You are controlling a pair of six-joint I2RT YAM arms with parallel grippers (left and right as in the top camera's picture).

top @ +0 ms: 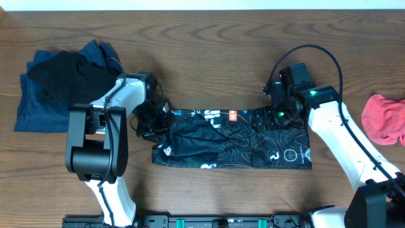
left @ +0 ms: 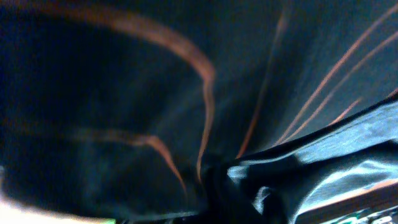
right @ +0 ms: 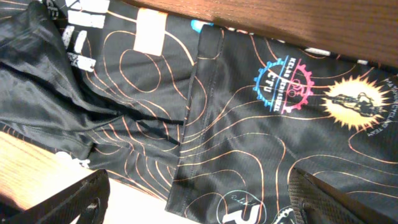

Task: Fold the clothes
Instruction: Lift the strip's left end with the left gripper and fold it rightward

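The clothes in play are a black sports shirt (top: 234,142) with thin orange contour lines and logos, folded into a long strip across the middle of the table. My left gripper (top: 154,121) is at the strip's left end. Shirt cloth (left: 124,93) fills the left wrist view, its creases gather toward the jaws, and the fingers themselves are hidden. My right gripper (top: 283,115) hovers over the strip's upper right part. It is open, both fingers above the shirt (right: 249,124), with nothing between them.
A pile of dark blue and black garments (top: 60,85) lies at the back left. A pink-red cloth (top: 383,119) sits at the right edge. The wooden table (top: 209,69) shows behind the shirt.
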